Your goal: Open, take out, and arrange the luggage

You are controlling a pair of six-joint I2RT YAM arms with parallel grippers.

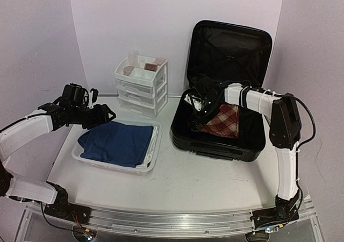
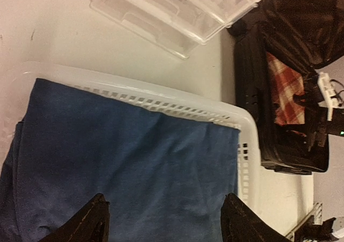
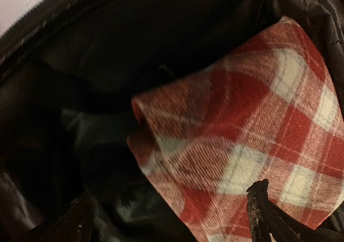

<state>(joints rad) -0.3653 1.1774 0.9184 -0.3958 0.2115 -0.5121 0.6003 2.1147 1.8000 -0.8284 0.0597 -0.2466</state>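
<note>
Luggage (image 1: pixel 212 144) open on the right half of the table, lid propped upright toward the back wall.
From left: the left gripper (image 1: pixel 106 114) hangs with its jaws apart and empty over a folded blue cloth (image 1: pixel 118 142) in the white basket (image 1: pixel 153 157). A small drawer unit (image 1: pixel 141 94) stands behind the basket. On the right, the right gripper (image 1: pixel 198 108) reaches into the case, jaws spread wide and gripping nothing, poised over a red plaid cloth (image 1: pixel 221 121) on the black lining. The shell looks rigid, bulky and probably too heavy for one arm, so it is best nudged or taken by its rim. The plaid cloth looks light and limp, and its raised folded edge seems the best place to pinch.
</note>
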